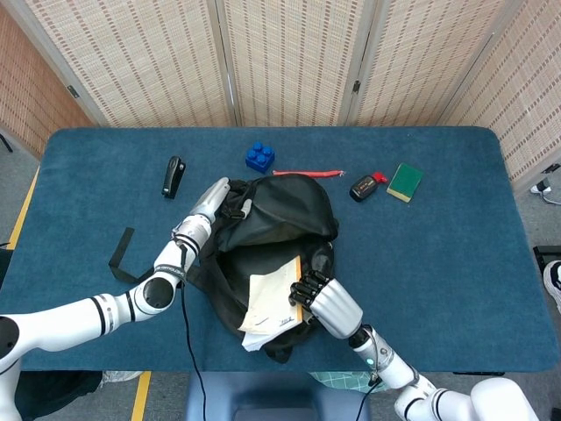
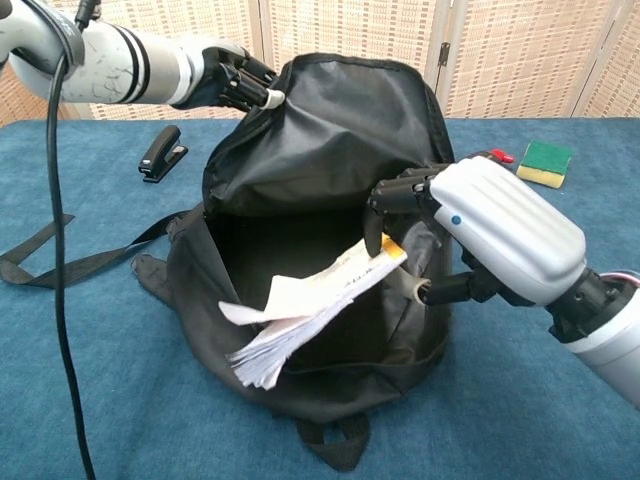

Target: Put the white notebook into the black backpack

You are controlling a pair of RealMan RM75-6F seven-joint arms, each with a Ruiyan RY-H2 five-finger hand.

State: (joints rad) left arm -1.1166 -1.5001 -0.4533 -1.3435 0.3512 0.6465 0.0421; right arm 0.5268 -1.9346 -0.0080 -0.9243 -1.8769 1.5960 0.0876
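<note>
Pages of the white notebook [image 2: 300,315] are seen splaying limply over the near rim of the black backpack [image 2: 330,130]. It is pinched at its stiffer spine end by the right hand [image 2: 470,235], judged the best hold; the flap is held up, clamped by the left hand [image 2: 232,82].

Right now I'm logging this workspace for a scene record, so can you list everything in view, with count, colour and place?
table: one, blue cloth top, under everything
backpack: one, black, table centre, mouth held open
notebook: one, white, partly inside the backpack's mouth, loose pages over the front edge
strap: one, black, left of the backpack
stapler: one, black, far left
toy brick: one, blue, behind the backpack
pen: one, red, behind the backpack
small device: one, black with red end, far right
sponge: one, green and yellow, far right
left hand: grips the backpack's top edge
right hand: fingers hold the notebook
</note>
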